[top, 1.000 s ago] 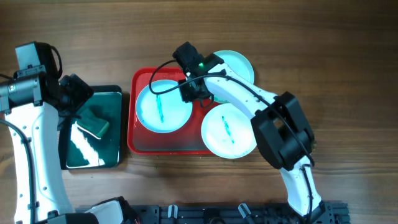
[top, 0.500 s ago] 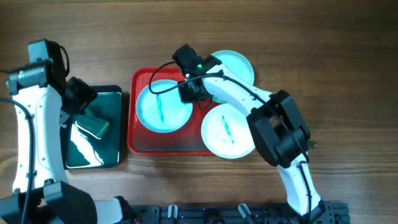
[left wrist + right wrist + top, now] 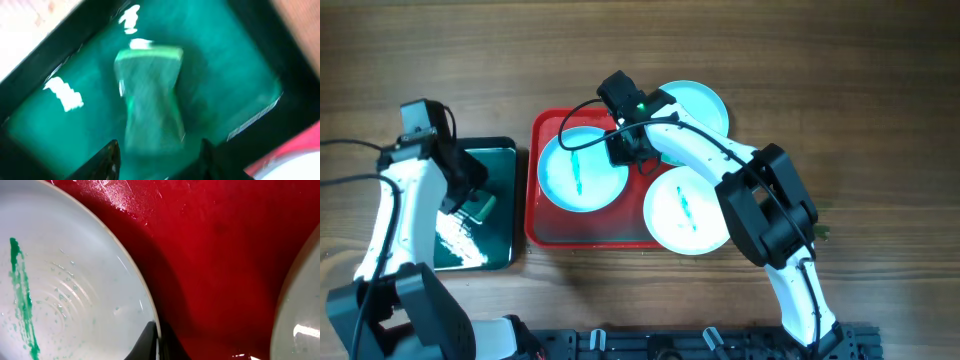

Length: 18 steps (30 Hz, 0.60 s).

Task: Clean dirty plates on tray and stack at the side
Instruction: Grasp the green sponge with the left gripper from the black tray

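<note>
Where wood table [image 3: 880, 80] shows, red tray [image 3: 570, 232] beside black tray [image 3: 492, 240].

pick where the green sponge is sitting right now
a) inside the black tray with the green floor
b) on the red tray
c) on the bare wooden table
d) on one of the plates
A: the sponge lies on the green floor of the black tray, with the left gripper open just above it.
</note>
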Each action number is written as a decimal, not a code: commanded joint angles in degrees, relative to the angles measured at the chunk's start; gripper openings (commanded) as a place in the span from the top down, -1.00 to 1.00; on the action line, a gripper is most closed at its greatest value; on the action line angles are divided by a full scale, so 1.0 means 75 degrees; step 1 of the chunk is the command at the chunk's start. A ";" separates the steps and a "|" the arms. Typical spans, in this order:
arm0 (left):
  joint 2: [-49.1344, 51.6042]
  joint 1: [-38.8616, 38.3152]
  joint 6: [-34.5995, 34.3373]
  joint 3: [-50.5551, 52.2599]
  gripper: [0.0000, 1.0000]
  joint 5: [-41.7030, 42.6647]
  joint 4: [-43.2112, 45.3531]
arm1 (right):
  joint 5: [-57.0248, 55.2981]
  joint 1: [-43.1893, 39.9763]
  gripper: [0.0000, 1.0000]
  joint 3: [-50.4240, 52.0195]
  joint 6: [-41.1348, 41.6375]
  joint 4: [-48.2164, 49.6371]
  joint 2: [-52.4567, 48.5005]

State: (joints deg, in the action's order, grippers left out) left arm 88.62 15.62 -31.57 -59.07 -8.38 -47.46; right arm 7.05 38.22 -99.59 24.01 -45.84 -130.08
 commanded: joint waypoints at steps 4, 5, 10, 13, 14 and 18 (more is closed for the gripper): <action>0.0044 0.0058 -0.0323 0.0892 0.31 -0.0498 0.1107 | -0.0134 0.0012 0.90 -0.0003 0.0023 -0.0026 -0.0230; 0.0047 0.0058 -0.0329 0.0918 0.34 -0.0586 0.1110 | -0.0137 0.0012 0.90 -0.0003 0.0023 -0.0026 -0.0230; 0.0058 0.0055 -0.0487 0.0947 0.38 -0.0807 0.1218 | -0.0137 0.0012 0.90 -0.0003 0.0020 -0.0012 -0.0230; 0.0114 0.0055 -0.0484 0.0947 0.43 -0.0804 0.1309 | -0.0137 0.0012 0.90 -0.0003 0.0023 -0.0012 -0.0230; 0.0189 0.0055 -0.0484 0.0947 0.44 -0.0801 0.1329 | -0.0137 0.0012 0.90 -0.0003 0.0020 -0.0009 -0.0230; 0.0673 0.0055 -0.0484 0.0947 0.48 -0.0705 0.1451 | -0.0137 0.0012 0.90 -0.0003 0.0020 -0.0009 -0.0230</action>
State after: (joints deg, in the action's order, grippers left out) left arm 90.83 15.62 -34.02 -52.42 -13.26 -37.28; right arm 7.05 38.22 -99.59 24.01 -45.82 -130.08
